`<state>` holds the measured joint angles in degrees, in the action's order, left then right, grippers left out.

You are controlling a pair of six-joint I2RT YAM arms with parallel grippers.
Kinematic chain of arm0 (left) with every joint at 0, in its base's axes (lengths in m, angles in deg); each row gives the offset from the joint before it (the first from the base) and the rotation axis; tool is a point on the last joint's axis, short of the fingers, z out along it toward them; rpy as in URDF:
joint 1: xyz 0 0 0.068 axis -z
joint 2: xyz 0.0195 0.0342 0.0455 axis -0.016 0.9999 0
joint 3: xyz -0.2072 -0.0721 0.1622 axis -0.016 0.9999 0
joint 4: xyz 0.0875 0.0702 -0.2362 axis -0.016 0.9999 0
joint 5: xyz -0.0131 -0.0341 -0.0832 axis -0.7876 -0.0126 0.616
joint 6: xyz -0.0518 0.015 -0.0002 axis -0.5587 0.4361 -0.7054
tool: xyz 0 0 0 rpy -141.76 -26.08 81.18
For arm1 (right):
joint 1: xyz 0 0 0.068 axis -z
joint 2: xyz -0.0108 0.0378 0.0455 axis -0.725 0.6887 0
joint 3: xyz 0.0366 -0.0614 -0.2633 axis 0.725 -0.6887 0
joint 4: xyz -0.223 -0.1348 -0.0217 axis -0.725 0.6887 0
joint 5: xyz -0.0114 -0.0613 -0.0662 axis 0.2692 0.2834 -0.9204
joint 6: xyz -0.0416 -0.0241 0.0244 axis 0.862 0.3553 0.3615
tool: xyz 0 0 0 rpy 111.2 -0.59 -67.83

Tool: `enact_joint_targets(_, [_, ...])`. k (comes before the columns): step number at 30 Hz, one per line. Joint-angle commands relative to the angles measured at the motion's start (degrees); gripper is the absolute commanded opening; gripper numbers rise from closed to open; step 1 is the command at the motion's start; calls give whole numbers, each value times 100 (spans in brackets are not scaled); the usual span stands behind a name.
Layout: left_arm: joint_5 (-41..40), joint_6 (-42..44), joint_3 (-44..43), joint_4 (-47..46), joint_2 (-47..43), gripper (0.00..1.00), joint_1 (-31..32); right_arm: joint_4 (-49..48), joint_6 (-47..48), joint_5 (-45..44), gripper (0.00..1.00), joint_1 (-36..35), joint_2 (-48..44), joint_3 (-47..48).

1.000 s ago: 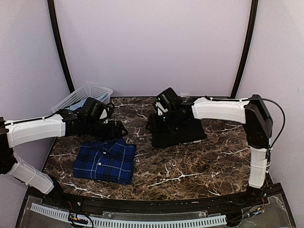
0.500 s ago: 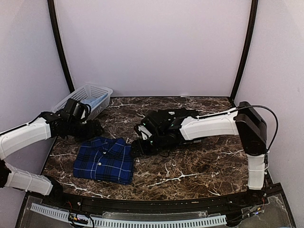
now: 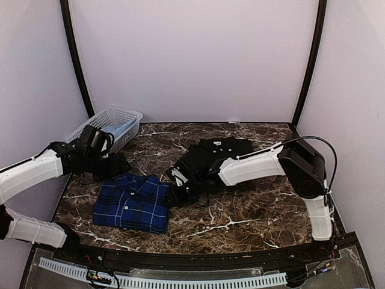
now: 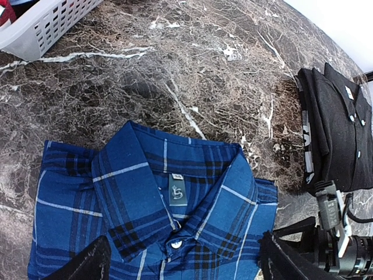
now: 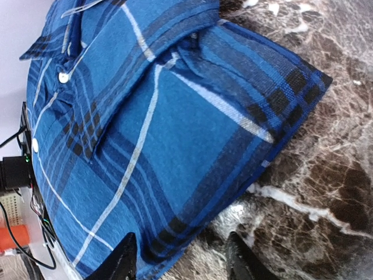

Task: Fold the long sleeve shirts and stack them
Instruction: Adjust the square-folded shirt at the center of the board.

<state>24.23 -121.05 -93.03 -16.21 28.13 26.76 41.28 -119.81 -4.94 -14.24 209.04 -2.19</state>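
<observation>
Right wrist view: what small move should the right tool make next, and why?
Probably ease the right tool forward so its jaws take the folded edge of the plaid shirt, then close. The jaws stand apart right at that edge, gripping nothing, and the folded black shirt lies separately, so the stack is not yet made.

A dark brown marble table with white veins is seen. At its far left corner a white plastic lattice basket is placed, and something light blue is kept inside it. Two black curved poles are set against the pale walls
</observation>
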Motion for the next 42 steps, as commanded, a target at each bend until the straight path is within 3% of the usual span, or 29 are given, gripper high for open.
enact_joint_targets(1, [-50,-65,41,150,-211,87,-44,-128,39,219,46,-60,306,206])
enact_joint_targets(10, [-94,-139,89,151,-256,87,-45,215,331,60,4,236,376,530])
enact_joint_targets(16, [-13,-145,195,100,-222,87,-47,470,755,-14,0,873,446,734])
enact_joint_targets(20, [-5,-182,257,97,-150,87,-53,753,968,48,9,1059,753,1229])
enact_joint_targets(23, [-54,-235,315,134,-121,88,-64,899,1037,136,24,1048,903,1515])
enact_joint_targets(30, [-1,-566,794,228,-92,88,-309,862,1000,-52,47,1007,711,1209])
enact_joint_targets(35, [103,-885,1341,208,-352,88,-375,848,1007,-182,56,1008,630,971])
enact_joint_targets(42, [471,-1271,1908,-172,-686,87,-379,1001,1084,-545,57,990,638,1043])
